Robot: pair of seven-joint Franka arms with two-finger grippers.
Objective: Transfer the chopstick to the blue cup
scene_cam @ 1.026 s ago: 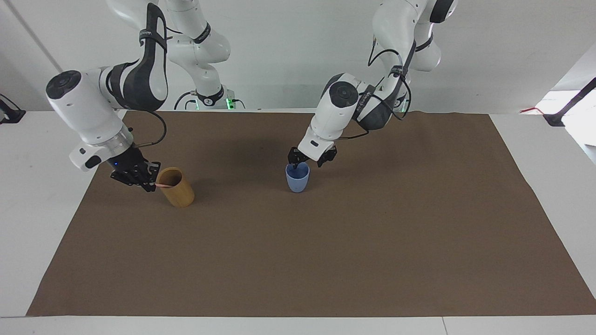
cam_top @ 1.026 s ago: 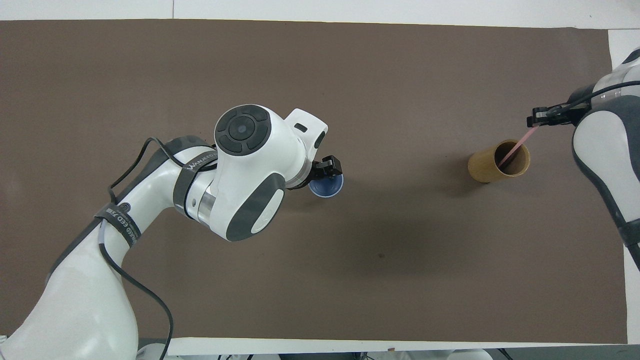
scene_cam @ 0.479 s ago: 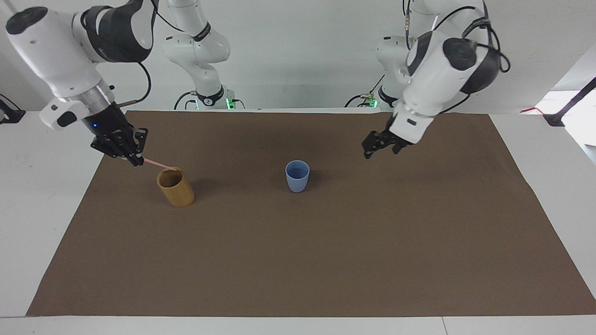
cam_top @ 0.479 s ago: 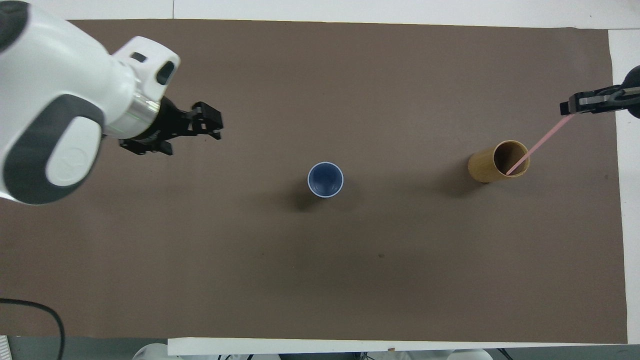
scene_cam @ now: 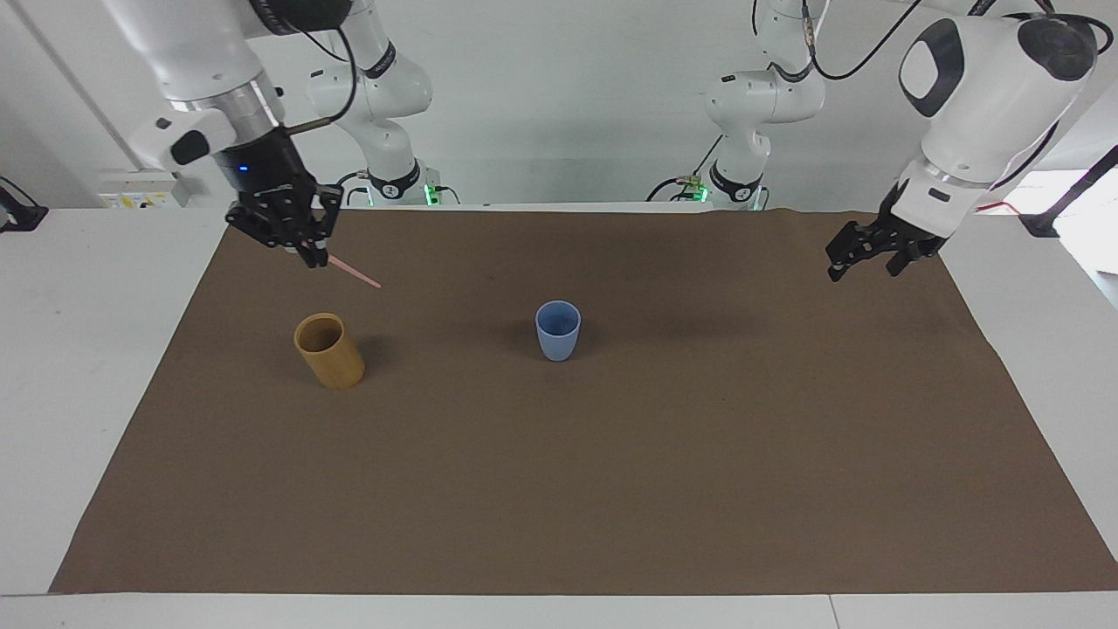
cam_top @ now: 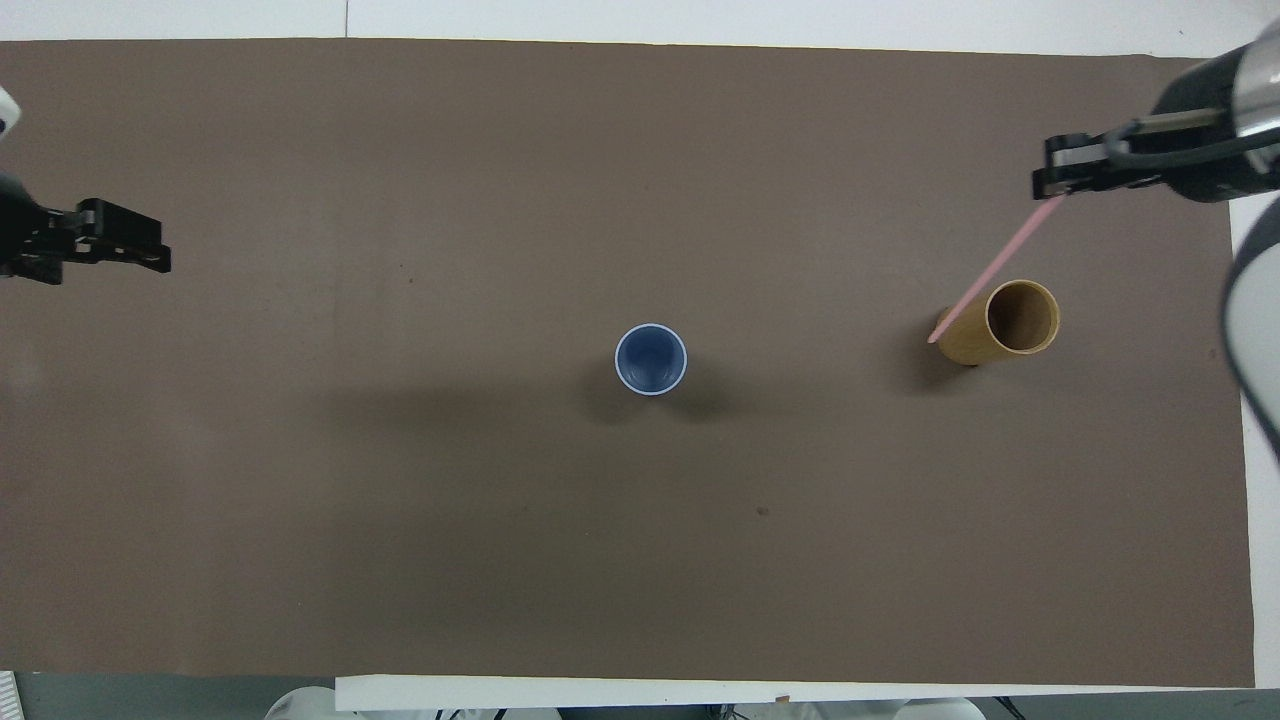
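Facing view: right gripper [scene_cam: 307,247] held one chopstick [scene_cam: 355,273] aloft.
Stick slanted at upper left, above tan cup [scene_cam: 329,350]; blue cup [scene_cam: 558,330] stood centre; left gripper [scene_cam: 863,260] hung upper right.

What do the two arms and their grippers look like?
Both arms are glossy white with rounded dark grey joint panels and black cables looped along them. The right gripper and left gripper are black; a small blue light glows above the right one.

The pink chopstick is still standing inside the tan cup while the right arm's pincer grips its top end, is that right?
Not quite. The right pincer does grip the top end of the chopstick, but the stick is out of the tan cup. The facing view shows it hanging slanted in the air, its lower tip above the mat and clear of the rim.
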